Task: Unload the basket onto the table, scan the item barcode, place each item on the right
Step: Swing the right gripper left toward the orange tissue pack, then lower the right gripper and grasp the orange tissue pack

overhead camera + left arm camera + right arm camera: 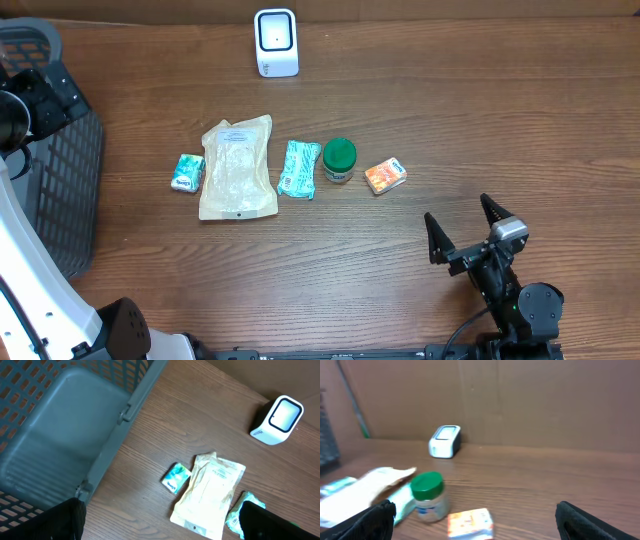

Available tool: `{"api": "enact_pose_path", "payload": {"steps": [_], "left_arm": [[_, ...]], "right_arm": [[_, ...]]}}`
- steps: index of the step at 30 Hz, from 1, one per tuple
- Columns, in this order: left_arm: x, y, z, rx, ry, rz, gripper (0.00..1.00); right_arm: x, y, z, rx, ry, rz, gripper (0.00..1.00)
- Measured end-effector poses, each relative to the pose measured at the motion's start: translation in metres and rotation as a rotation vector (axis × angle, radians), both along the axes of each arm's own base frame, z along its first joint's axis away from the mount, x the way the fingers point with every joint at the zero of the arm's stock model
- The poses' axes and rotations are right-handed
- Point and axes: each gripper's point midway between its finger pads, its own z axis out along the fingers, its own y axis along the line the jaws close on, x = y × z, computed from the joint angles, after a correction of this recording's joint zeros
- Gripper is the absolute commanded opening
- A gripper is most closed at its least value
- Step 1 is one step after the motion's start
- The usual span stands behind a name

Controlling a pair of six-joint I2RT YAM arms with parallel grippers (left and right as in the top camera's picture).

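Items: laid in a spaced row across the middle of the tabletop, judged for single picking: packet, pouch, pack, jar, box.
Scanner: stood at the far edge, window turned toward the row.
Left claw: held wide, empty, by the basket at the left edge.
Right claw: held wide, empty, by the near edge.
Look: green-lidded jar, orange box; no barcode is seen.

I count one white scanner, one grey basket, one small teal packet, one larger teal packet, one beige pouch, one green-lidded jar and one orange box.
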Motion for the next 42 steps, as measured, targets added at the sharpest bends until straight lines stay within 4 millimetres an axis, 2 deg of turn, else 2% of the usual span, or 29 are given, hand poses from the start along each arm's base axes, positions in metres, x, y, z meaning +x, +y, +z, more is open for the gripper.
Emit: {"api": "enact_pose_path", "payload": {"steps": [5,9,13,18,23,26,29,31,34,36,38,39,42], "left_arm": [[0.0,0.0,0.0,0.0,0.0,0.0,0.99],[0.0,-0.001,0.0,-0.003,-0.001,-0.002,0.99],[0.0,-0.001,0.0,-0.005,-0.002,-0.004,1.0],[0.0,-0.001,0.0,-0.006,-0.002,-0.004,0.99],[0.0,-0.001,0.0,-0.005,-0.002,-0.004,0.99],[0.001,-0.001,0.0,-0.006,-0.002,-0.005,0.99],[0.0,-0.001,0.0,-0.006,-0.001,-0.004,1.0],[0.001,-0.001,0.0,-0.005,-0.002,-0.004,1.0],[0.001,-0.001,0.0,-0.006,-0.001,-0.004,1.0],[0.001,-0.001,0.0,-0.006,-0.001,-0.004,0.99],[0.001,-0.001,0.0,-0.006,-0.001,-0.004,1.0],[0.001,-0.001,0.0,-0.006,-0.001,-0.004,0.99],[0.001,-0.001,0.0,-0.006,-0.001,-0.004,1.0]], "right_arm": [[-0.007,0.011,0.004,0.084,0.073,0.07,1.0],[-0.013,0.017,0.033,0.114,0.153,0.101,1.0],[-0.012,0.019,0.06,0.127,0.288,0.108,1.0],[0.006,0.024,0.078,0.142,0.506,0.114,1.0],[0.029,0.026,0.079,0.152,0.756,0.101,1.0],[0.042,0.029,0.071,0.16,0.877,0.106,1.0],[0.069,0.038,0.053,0.183,0.962,0.143,1.0],[0.08,0.045,0.039,0.212,1.012,0.184,0.72],[0.093,0.055,0.017,0.256,1.088,0.223,0.52],[0.101,0.061,-0.003,0.303,1.168,0.198,0.33],[0.105,0.066,-0.025,0.341,1.253,0.14,0.33],[0.106,0.07,-0.043,0.362,1.328,0.082,0.33],[0.107,0.075,-0.068,0.394,1.419,-0.013,0.33]]}}
